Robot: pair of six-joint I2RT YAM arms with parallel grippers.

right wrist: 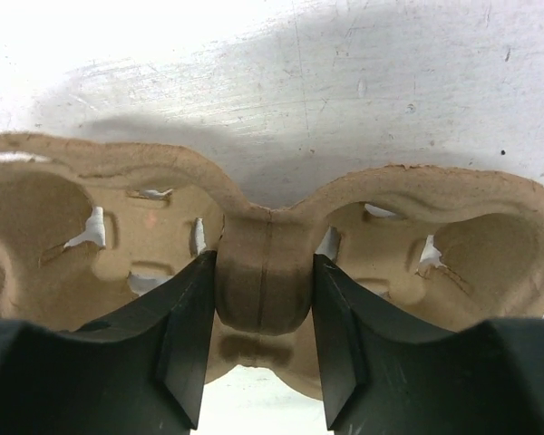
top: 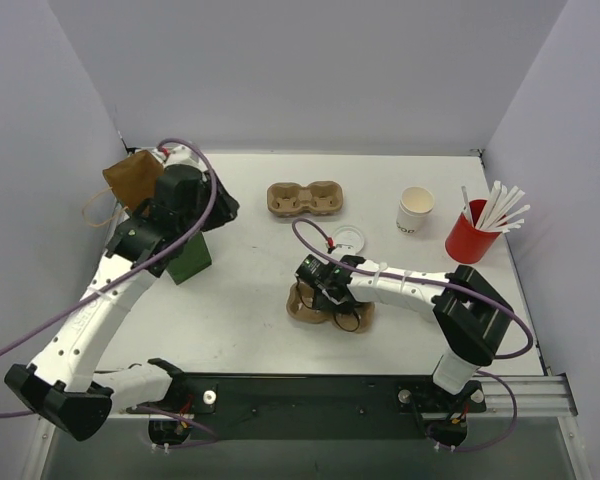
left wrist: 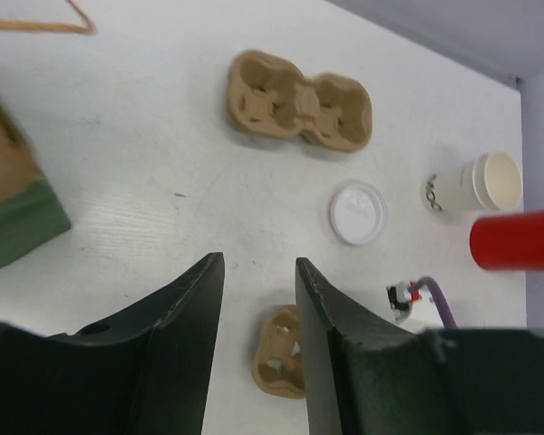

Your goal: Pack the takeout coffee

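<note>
A white paper coffee cup (top: 415, 210) (left wrist: 476, 186) stands open-topped at the back right, and a white lid (top: 347, 238) (left wrist: 357, 212) lies flat to its left. In the near middle, my right gripper (top: 315, 285) (right wrist: 265, 263) is shut on the centre bridge of a brown pulp cup carrier (top: 355, 318) (right wrist: 453, 245) (left wrist: 276, 353); both fingers press its sides. The carrier's two wells are empty. My left gripper (top: 215, 205) (left wrist: 258, 263) hangs open over the table at the left, with nothing between its fingers.
A second pulp carrier (top: 305, 198) (left wrist: 299, 100) lies at the back centre. A brown and green paper bag (top: 135, 180) (left wrist: 18, 217) sits at the far left under the left arm. A red cup of white straws (top: 470, 238) (left wrist: 517, 240) stands at the right, beside the wall.
</note>
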